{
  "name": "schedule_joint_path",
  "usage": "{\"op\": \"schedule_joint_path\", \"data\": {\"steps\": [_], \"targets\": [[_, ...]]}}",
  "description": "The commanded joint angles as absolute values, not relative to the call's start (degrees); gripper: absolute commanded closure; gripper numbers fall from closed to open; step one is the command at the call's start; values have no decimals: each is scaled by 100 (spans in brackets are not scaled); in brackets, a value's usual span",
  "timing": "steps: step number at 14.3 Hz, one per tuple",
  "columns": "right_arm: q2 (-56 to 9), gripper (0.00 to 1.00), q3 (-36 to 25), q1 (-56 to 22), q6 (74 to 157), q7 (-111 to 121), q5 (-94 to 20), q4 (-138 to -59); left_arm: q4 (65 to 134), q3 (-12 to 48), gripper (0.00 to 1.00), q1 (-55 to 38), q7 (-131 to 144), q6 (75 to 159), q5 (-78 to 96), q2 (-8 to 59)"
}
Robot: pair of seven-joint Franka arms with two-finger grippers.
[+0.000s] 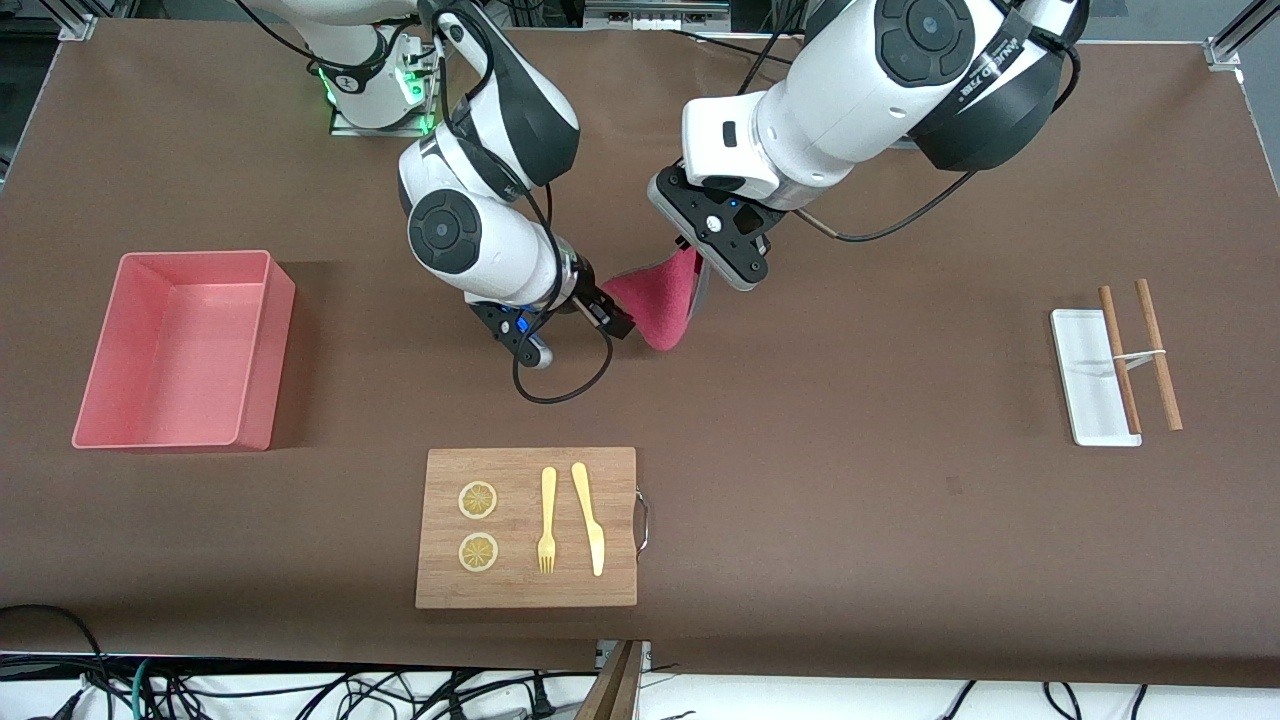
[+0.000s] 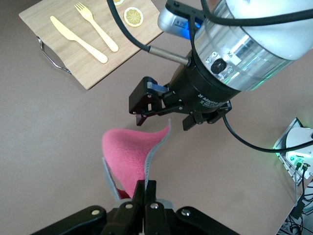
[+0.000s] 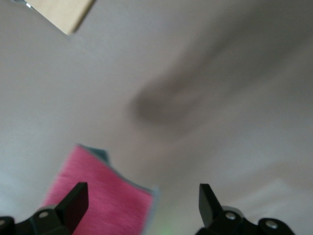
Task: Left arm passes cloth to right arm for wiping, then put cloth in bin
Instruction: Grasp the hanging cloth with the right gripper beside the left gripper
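Observation:
My left gripper (image 1: 697, 263) is shut on one edge of the magenta-pink cloth (image 1: 655, 300) and holds it hanging above the middle of the table. In the left wrist view its fingers (image 2: 145, 190) pinch the cloth (image 2: 129, 152) by its grey rim. My right gripper (image 1: 614, 320) is open and sits right beside the cloth's lower edge. In the right wrist view the cloth (image 3: 98, 193) lies partly between the spread fingers (image 3: 76, 200), not gripped. The salmon-pink bin (image 1: 283, 340) stands empty toward the right arm's end of the table.
A wooden cutting board (image 1: 520, 590) with a fork (image 1: 547, 520), a knife (image 1: 590, 520) and two lemon slices (image 1: 478, 500) lies nearer to the front camera than the grippers. A white board (image 1: 1085, 375) with two wooden legs lies toward the left arm's end.

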State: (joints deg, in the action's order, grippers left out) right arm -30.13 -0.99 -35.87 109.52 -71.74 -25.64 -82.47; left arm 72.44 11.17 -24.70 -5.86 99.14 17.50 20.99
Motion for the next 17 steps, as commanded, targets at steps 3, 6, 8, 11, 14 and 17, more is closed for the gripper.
{"op": "schedule_joint_path", "data": {"steps": [3,6,8,11,14,17], "targets": [[-3015,0,-105,-3621,10424,-7268,-2874,-8253,7040,1090,100,-2505,-668,9896,1881,2206],[-3067,0,-105,-3612,10406,-7295,-3197,-8288,7040,1090,100,-2505,-668,9896,1881,2206],[-3076,0,-114,-3586,10485,-7330,-3436,-8288,7049,1090,100,-2505,-668,9896,1881,2206],[-3076,0,-123,-3524,10556,-7383,-3656,-8297,7049,1090,100,-2505,-668,9896,1881,2206],[-3067,0,-158,-3516,10547,-7383,-3569,-8279,7040,1090,100,-2505,-677,9896,1881,2206],[-3015,0,-176,-3481,10477,-7357,-3472,-8279,7040,1090,100,-2505,-668,9896,1890,2215]]}}
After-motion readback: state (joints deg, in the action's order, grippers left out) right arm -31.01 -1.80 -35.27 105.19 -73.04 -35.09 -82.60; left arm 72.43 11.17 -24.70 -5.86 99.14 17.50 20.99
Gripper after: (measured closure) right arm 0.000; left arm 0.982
